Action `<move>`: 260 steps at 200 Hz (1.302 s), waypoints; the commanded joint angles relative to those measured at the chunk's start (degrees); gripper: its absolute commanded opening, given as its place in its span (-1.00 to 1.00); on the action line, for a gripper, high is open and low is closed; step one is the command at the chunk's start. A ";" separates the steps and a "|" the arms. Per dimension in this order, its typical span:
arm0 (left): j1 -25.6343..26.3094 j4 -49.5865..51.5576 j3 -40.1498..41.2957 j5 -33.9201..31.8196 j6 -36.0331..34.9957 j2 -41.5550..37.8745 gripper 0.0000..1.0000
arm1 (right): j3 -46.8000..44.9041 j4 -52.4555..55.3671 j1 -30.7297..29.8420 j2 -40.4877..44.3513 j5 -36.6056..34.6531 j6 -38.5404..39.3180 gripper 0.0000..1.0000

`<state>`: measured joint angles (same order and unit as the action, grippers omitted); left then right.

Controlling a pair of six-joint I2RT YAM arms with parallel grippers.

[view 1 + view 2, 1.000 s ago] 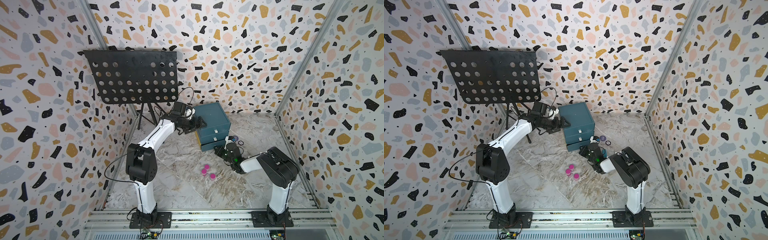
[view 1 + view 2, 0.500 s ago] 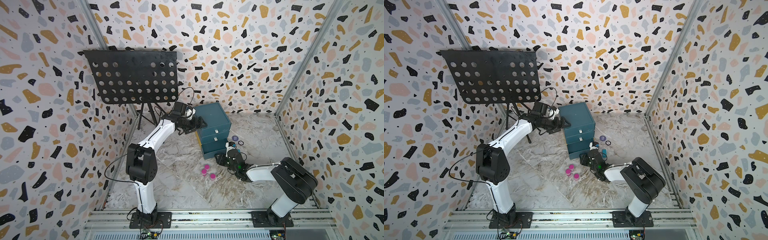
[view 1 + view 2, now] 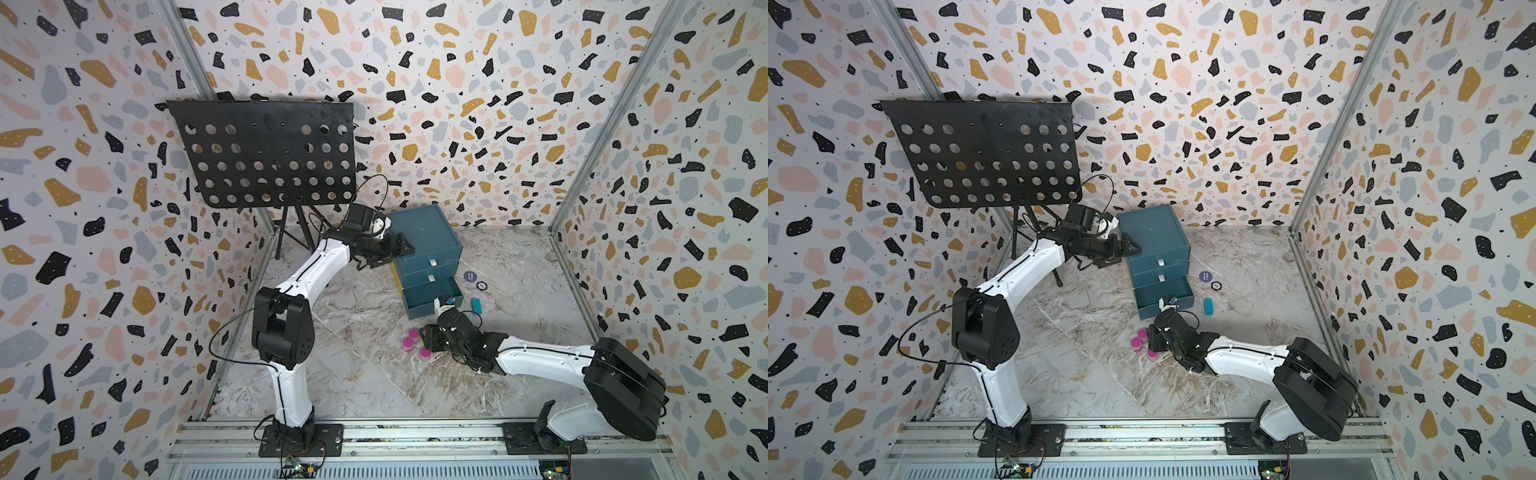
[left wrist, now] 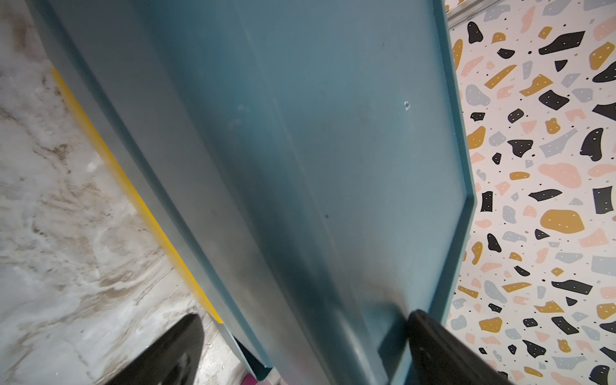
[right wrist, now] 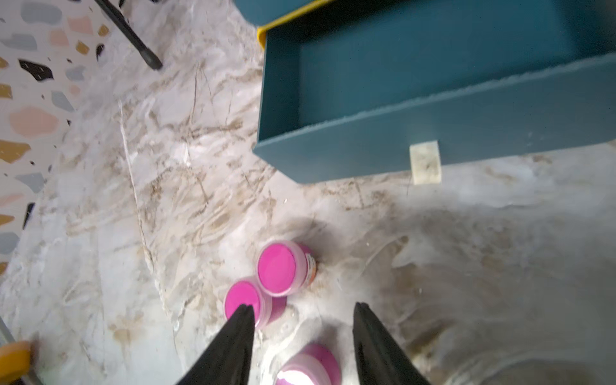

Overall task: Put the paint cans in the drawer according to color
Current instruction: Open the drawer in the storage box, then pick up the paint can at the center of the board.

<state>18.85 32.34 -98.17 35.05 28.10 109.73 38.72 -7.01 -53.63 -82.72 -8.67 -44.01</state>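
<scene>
Near the front, the right arm lies low over the floor (image 3: 374,386) and reaches left. The right gripper (image 5: 301,306) is spread and pinches nothing. Three pink cans (image 3: 408,343) sit close together on the floor, just left of it. In the right wrist view one can (image 5: 308,366) lies low between the two fingers (image 5: 233,340), with a gap on each side. A second can (image 5: 245,305) is partly hidden behind one fingertip. The third can (image 5: 278,268) sits a bit farther, toward the chest.

Just past the cans, the bottom drawer (image 3: 419,309) is pulled out. Its white pull (image 5: 425,162) faces the gripper. A small teal block (image 3: 476,306) lies on the floor just right of the drawer. Two little round discs (image 3: 469,276) lie a bit farther back, right of the chest.

The chest (image 3: 428,237) stands far back in the middle, with its top two drawers pushed in. The left gripper (image 3: 397,252) is at the chest's top left edge. It is spread wide: one finger (image 4: 443,350) is on the top, the other (image 4: 166,353) hangs by the side. I cannot tell if they press.

A black stand (image 3: 266,153) is far left.
</scene>
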 commanded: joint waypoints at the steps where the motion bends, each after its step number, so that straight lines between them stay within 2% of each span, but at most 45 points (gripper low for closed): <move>1: -0.16 -0.24 0.61 -0.07 -0.53 -0.22 0.96 | 0.97 8.71 -1.94 1.09 -2.60 0.02 0.07; 73: -0.13 -0.26 0.69 -0.09 -0.42 -0.05 0.96 | 4.27 11.97 -5.06 -4.02 -2.98 0.35 0.08; 132: -0.13 -0.25 0.61 0.08 -0.39 -0.03 0.96 | 5.91 12.28 -5.35 -7.70 -3.12 0.31 0.04; 177: -0.13 -0.25 0.64 0.04 -0.34 -0.13 0.96 | 5.95 12.61 -5.42 -7.65 -3.00 0.58 -0.10; 210: -0.13 -0.26 0.61 0.05 -0.40 -0.13 0.96 | 4.48 13.12 -5.52 -4.87 -4.75 0.58 -0.09; 234: -0.14 -0.37 0.61 0.16 -0.33 -0.13 0.96 | 4.53 14.45 -5.51 -4.43 -4.85 0.85 -0.20; 260: -0.13 -0.35 0.64 0.05 -0.36 -0.14 0.97 | 3.89 14.21 -5.52 -3.25 -5.50 0.57 -0.22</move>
<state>18.85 32.32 -98.17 35.07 28.10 109.73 43.38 4.99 -58.89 -88.73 -12.36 -43.62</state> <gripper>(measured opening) 0.983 0.401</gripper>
